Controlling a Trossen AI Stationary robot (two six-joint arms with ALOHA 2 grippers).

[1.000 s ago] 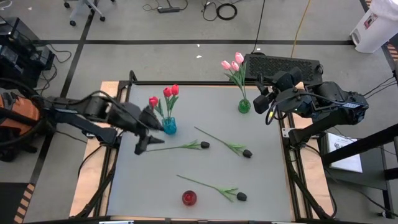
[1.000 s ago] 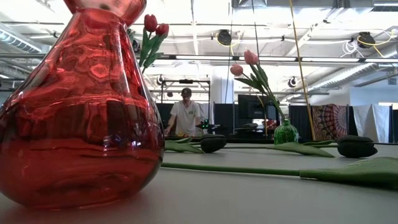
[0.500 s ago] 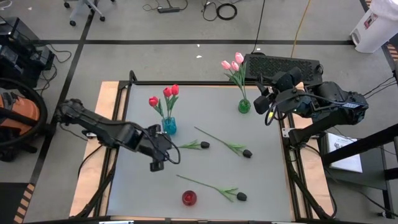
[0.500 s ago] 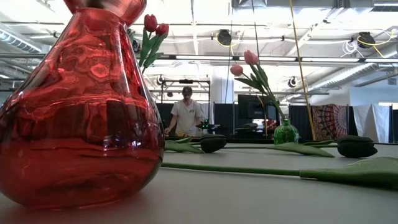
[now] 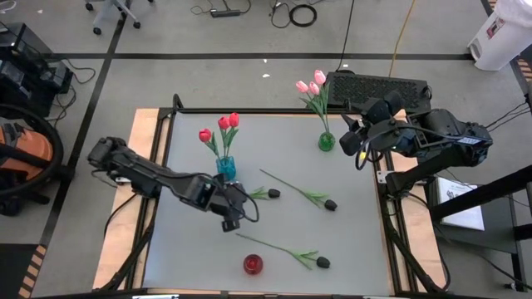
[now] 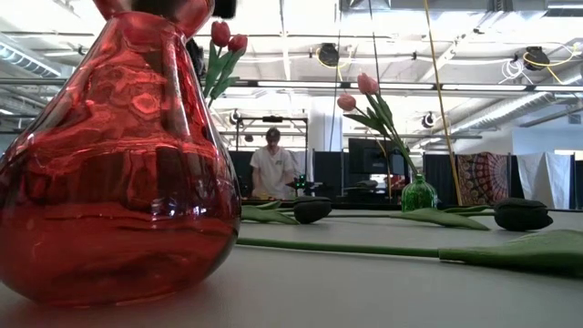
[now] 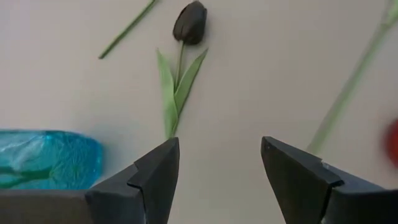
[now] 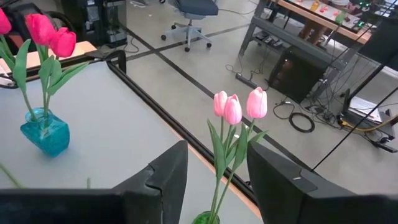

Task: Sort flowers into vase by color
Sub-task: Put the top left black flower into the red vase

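From above, three red tulips [image 5: 221,126] stand in a blue glass vase [image 5: 226,169] toward the worktop's [image 5: 274,224] far left. Three pink tulips [image 5: 311,85] fill a green vase [image 5: 326,142] at the far right. Three black tulips [image 5: 273,193] lie mid-worktop; a red vase [image 5: 253,264] stands at the near edge. The left gripper [image 5: 233,221] hovers centrally. Its wrist view shows the fingers [image 7: 155,171] spread, empty. The right gripper [image 5: 349,143] waits beside the green vase, fingers [image 8: 165,171] parted, empty.

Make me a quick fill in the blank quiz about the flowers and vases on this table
The three red tulips stand in the ___ vase.
The three pink tulips stand in the ___ vase.
The black tulips lying on the table number ___.
The vase holding no flowers is ___.

Missing words: blue; green; three; red
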